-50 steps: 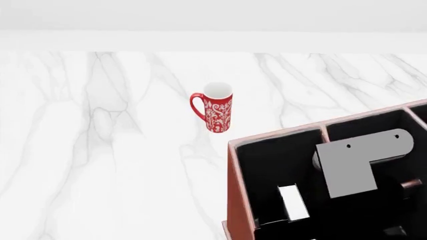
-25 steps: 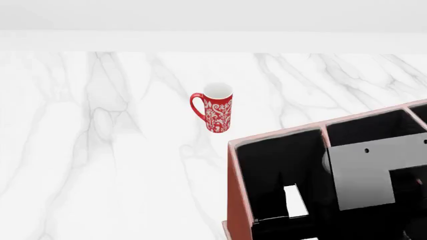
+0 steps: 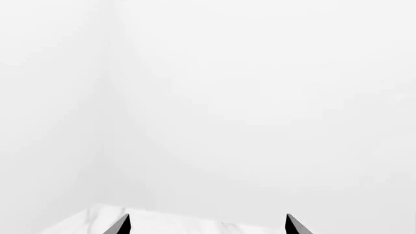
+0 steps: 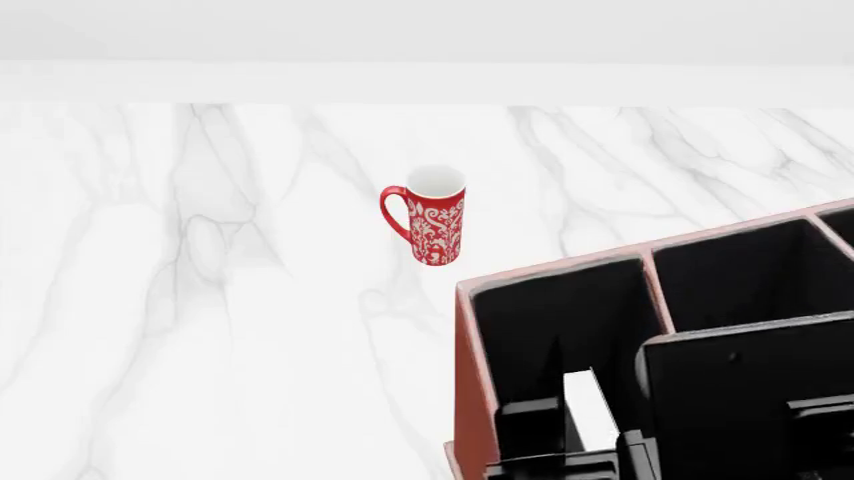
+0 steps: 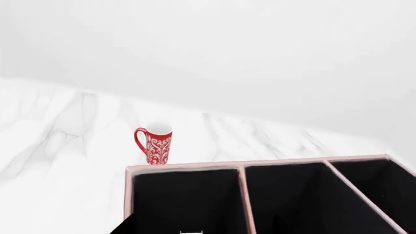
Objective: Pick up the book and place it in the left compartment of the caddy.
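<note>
Two dark fingertips [image 3: 122, 225] are all the left wrist view gives of the left gripper [image 3: 206, 225]; they stand wide apart with nothing between them, over a corner of the marble table [image 3: 97, 219] against a blank white wall.

From the head view, the caddy [image 4: 463, 380] sits on the table with its reddish-brown rim and black interior. The red mug [image 4: 427, 215] stands upright beyond the caddy's far left corner, well apart from it. The book [image 4: 587, 405] is inside the caddy's left compartment [image 4: 561, 320], at its near end, white page edges showing. The right arm [image 4: 747, 400] hangs over the caddy just beside the book, dark parts of it flanking the pages; whether its claw grips the book cannot be told.

The right wrist view looks across the caddy's compartments toward the mug, with a sliver of white pages at the near edge.
</note>
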You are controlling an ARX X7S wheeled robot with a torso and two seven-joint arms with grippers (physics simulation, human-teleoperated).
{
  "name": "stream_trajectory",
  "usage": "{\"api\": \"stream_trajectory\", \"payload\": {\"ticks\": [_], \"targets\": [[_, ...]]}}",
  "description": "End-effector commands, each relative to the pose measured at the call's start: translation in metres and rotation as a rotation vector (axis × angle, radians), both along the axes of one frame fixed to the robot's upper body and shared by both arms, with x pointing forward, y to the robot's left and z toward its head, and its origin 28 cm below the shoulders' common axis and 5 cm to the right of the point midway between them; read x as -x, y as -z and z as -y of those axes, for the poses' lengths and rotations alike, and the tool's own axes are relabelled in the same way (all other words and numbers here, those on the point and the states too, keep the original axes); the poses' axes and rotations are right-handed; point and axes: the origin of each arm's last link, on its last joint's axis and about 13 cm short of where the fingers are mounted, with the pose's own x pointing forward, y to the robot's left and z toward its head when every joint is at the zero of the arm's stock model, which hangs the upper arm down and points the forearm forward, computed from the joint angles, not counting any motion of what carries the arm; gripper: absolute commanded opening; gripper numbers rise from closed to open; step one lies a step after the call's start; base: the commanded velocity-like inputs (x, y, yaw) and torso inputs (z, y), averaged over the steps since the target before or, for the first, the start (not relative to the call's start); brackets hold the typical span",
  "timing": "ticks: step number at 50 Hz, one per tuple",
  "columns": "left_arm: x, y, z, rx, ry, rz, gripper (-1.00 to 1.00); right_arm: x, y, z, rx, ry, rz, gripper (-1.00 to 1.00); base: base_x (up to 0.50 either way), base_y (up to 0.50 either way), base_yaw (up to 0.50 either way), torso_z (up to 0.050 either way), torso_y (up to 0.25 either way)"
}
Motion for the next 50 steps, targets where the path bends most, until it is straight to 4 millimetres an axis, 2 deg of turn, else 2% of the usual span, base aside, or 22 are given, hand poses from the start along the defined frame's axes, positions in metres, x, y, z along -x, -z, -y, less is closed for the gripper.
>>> {"api": "stream_trajectory", "payload": {"ticks": [1, 16, 28, 38, 50], "targets": [[0.007, -0.003, 0.001, 0.008, 0.011, 0.02, 1.0, 0.014, 0.001, -0.004, 0.007, 0.019, 0.076, 1.0, 0.0, 0.0, 0.0, 0.0, 0.0], [0.014, -0.005, 0.0, 0.007, 0.013, 0.039, 1.0, 0.041, -0.006, -0.008, -0.017, -0.01, 0.176, 1.0, 0.0, 0.0, 0.0, 0.0, 0.0], [0.02, -0.008, 0.001, 0.005, 0.021, 0.059, 1.0, 0.048, -0.008, -0.008, 0.01, -0.007, 0.272, 1.0, 0.0, 0.0, 0.0, 0.0, 0.0], [0.027, -0.009, 0.001, 0.007, 0.03, 0.08, 1.0, 0.062, -0.011, -0.012, 0.012, -0.013, 0.323, 1.0, 0.0, 0.0, 0.0, 0.0, 0.0], [0.033, -0.012, 0.001, 0.012, 0.043, 0.098, 1.0, 0.066, -0.017, -0.004, -0.006, -0.001, 0.373, 1.0, 0.0, 0.0, 0.0, 0.0, 0.0]]}}
